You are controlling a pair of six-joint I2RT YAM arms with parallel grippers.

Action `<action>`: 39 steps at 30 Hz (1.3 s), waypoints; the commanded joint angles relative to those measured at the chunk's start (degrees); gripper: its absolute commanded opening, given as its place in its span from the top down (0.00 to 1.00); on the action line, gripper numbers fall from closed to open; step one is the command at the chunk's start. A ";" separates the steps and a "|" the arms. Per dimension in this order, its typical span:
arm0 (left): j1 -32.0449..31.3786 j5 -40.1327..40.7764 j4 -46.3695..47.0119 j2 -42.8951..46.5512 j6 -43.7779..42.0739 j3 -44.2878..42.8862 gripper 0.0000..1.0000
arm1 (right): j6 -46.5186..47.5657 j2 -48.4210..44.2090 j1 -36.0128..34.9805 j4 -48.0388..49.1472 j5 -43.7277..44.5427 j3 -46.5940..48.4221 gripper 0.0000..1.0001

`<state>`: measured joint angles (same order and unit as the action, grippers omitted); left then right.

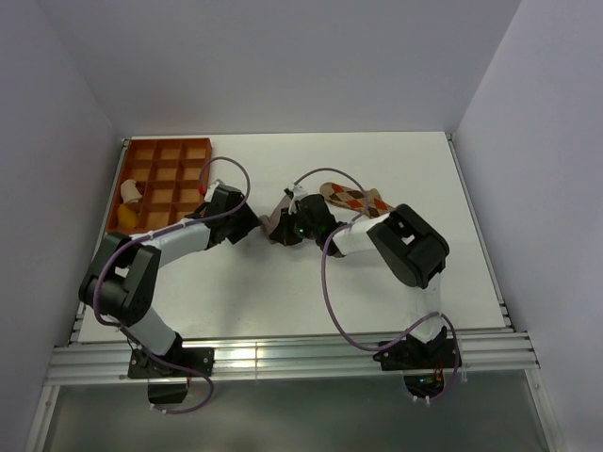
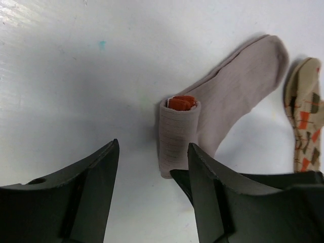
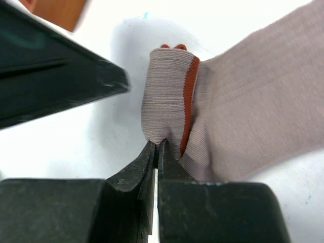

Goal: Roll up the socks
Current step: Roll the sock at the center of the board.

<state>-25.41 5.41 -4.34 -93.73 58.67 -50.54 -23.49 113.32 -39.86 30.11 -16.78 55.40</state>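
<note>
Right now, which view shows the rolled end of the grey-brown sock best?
Right wrist: the grey-brown sock fills the frame, roll and red stripe sharp, pinched by the shut right gripper. The left wrist view shows roll and foot from farther off; the top view shows it small and partly covered.

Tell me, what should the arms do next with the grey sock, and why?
Probably the right gripper should roll the sock further toward its toe: it pinches the rolled cuff, the rest lies flat, and the left gripper stands open.
</note>
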 commanded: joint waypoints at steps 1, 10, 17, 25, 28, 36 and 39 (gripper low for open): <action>0.27 -1.36 5.99 3.56 1.27 1.85 0.39 | -7.88 1.20 2.49 -0.15 -9.04 -1.17 1.00; 0.27 -4.70 12.07 3.56 1.35 6.50 0.39 | -25.45 5.68 7.07 5.22 -23.29 1.20 1.00; 0.27 -4.88 16.28 3.21 1.79 9.49 0.39 | -30.13 8.41 7.78 1.63 -27.61 4.80 1.00; 0.36 -4.88 22.35 1.01 2.85 11.08 0.40 | -30.03 8.41 8.30 -2.51 -30.24 6.65 1.00; 0.36 -5.94 25.08 0.40 2.76 11.43 0.41 | -30.39 9.02 8.57 -2.86 -31.39 7.09 0.99; 0.27 -5.76 23.41 -1.45 3.11 12.13 0.44 | -29.51 9.46 9.09 -4.79 -31.56 8.15 0.99; 0.27 -5.67 22.97 -1.72 3.20 12.66 0.46 | -28.99 9.73 9.18 -5.58 -31.57 8.59 0.99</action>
<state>-25.26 0.19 17.69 -94.76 61.45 -38.63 -53.30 122.23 -31.16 26.33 -47.68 62.00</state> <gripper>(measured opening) 0.544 0.023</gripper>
